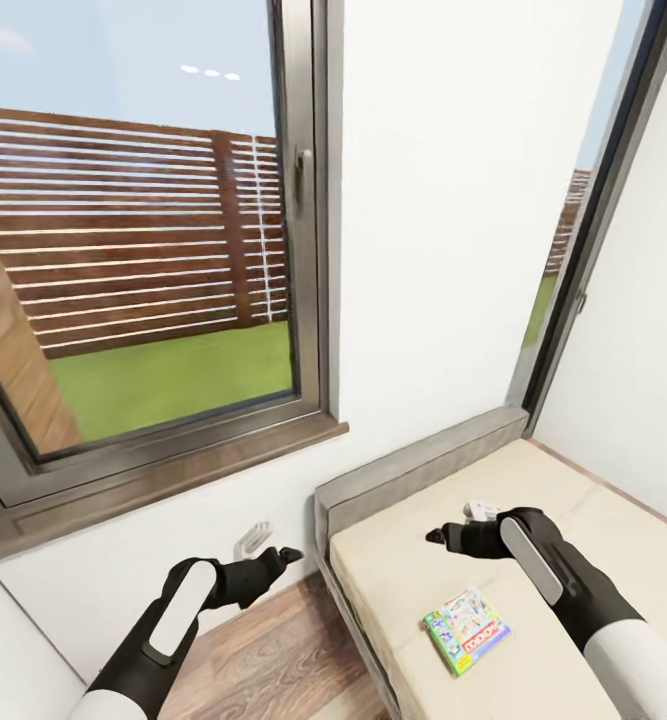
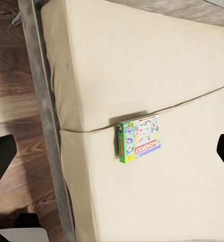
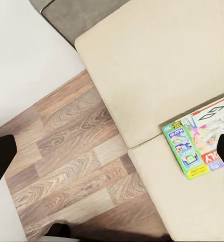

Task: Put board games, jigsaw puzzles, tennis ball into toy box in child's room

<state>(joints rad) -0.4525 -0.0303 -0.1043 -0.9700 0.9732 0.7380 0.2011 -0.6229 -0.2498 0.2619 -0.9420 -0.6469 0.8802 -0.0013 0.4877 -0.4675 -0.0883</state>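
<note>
Monopoly box (image 1: 465, 630) lies flat on the bed (image 1: 533, 500), on the beige sheet, below and just short of the right gripper (image 1: 443, 537), untouched. Right fingers stand apart, empty, over the mattress. Left gripper (image 1: 283, 556) hangs over the wood floor (image 1: 273, 650) beside the bed frame, fingers apart, empty, well clear of the box.

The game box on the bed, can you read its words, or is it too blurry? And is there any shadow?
Head view: the game box on the bed is small and soft, its words unreadable, with even daylight and hardly any shadow. Left wrist view: a red strip on the box looks like Monopoly's name, still fuzzy. Right wrist view: it is bigger but cut off at the edge.
</note>
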